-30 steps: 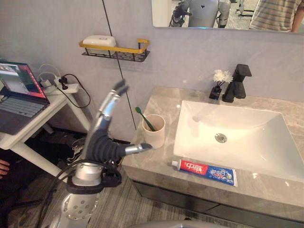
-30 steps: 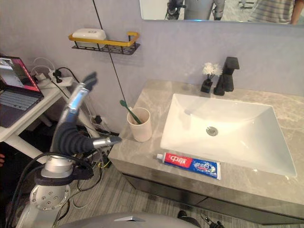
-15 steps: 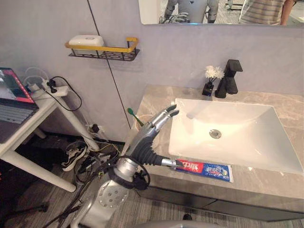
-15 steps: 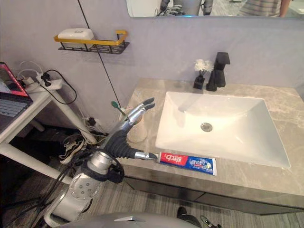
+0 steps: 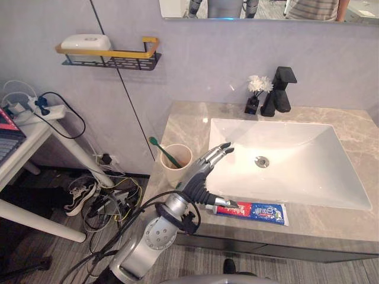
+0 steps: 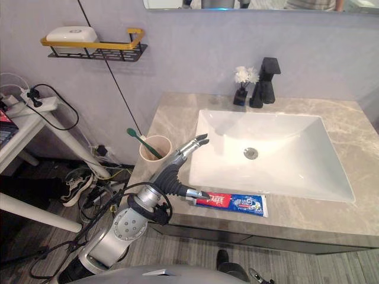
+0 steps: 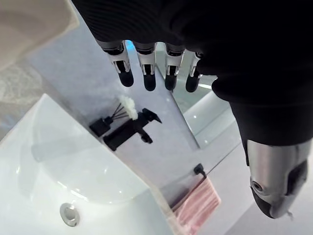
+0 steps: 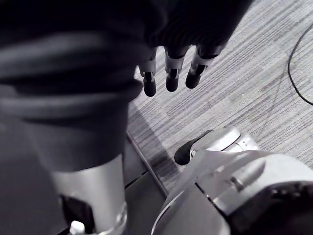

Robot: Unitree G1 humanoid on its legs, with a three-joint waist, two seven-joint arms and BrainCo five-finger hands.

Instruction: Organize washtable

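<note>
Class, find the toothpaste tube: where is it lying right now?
In the left eye view, the toothpaste tube lies flat on the counter's front edge, just in front of the sink, its left end by the left hand's thumb.

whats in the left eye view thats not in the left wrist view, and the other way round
Extra in the left eye view: the toothpaste tube on the counter's front edge, and the wall shelf with soap.
Extra in the left wrist view: a pink cloth hanging from a dark hook.
Shared: the white sink with its drain, the black faucet, the white flowers beside it, and the left hand, fingers straight, holding nothing.
</note>
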